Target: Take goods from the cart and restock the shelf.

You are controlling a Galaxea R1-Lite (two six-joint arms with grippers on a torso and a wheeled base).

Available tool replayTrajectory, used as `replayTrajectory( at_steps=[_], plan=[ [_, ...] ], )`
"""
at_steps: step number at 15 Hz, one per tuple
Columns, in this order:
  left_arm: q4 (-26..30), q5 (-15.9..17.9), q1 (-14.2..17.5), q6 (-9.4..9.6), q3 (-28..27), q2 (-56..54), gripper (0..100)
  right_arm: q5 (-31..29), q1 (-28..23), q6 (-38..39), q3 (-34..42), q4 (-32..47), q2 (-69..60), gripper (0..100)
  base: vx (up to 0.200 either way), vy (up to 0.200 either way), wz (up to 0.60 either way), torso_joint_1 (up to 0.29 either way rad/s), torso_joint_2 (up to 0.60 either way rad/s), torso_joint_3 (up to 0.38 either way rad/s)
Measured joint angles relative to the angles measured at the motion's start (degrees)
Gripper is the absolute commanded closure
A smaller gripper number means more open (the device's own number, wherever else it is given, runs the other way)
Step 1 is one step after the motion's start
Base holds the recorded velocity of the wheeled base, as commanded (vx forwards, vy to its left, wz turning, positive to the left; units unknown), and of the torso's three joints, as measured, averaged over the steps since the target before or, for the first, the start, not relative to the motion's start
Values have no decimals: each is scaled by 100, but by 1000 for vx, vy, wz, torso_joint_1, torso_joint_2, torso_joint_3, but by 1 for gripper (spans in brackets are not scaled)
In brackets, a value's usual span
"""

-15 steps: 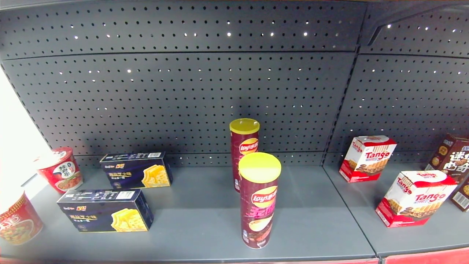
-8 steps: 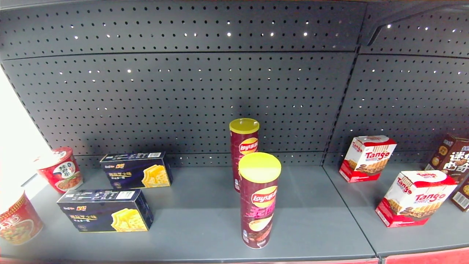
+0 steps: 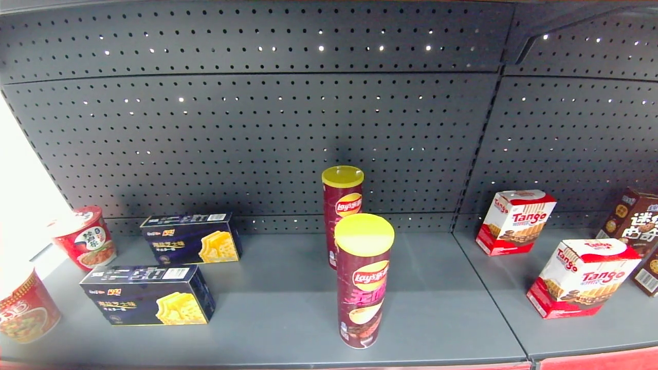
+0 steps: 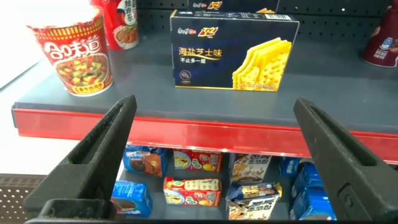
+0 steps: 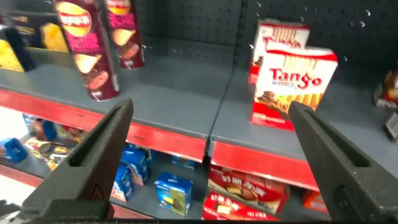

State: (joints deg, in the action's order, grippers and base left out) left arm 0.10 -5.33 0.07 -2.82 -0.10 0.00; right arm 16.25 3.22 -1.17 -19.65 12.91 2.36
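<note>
maroon front tube (image 3: 362, 288) stands tall near the edge of the shelf (image 3: 277, 313); an arm brushing it could tip it, i think. the grey steel carries, left to right, cups (image 3: 85, 244), blue boxes (image 3: 149, 295), tubes (image 3: 343, 205), wafer boxes (image 3: 583, 277), with bare room between. left claw (image 4: 214, 102) and right claw (image 5: 211, 104) hang wide and empty before the red edge (image 4: 205, 132).

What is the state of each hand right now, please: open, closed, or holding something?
Left hand: open, holding nothing.
Right hand: open, holding nothing.
</note>
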Motion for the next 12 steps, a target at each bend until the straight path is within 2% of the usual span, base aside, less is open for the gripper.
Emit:
replayTrajectory(
  at_steps=[2,5,8,12],
  plan=[
    [0,0,2,-5,0,0,0,315,88,-20,-236,-30,193,0,0,0,0,0,0,0],
    [0,0,0,-7,0,0,0,391,295,-224,-501,-299,774,0,0,0,0,0,0,0],
    [0,-2,-2,-5,0,0,0,383,566,-288,-713,-936,1825,0,0,0,0,0,0,0],
    [-2,-2,2,-5,0,0,0,50,1056,-301,-1378,-1281,3622,0,0,0,0,0,0,0]
  ],
)
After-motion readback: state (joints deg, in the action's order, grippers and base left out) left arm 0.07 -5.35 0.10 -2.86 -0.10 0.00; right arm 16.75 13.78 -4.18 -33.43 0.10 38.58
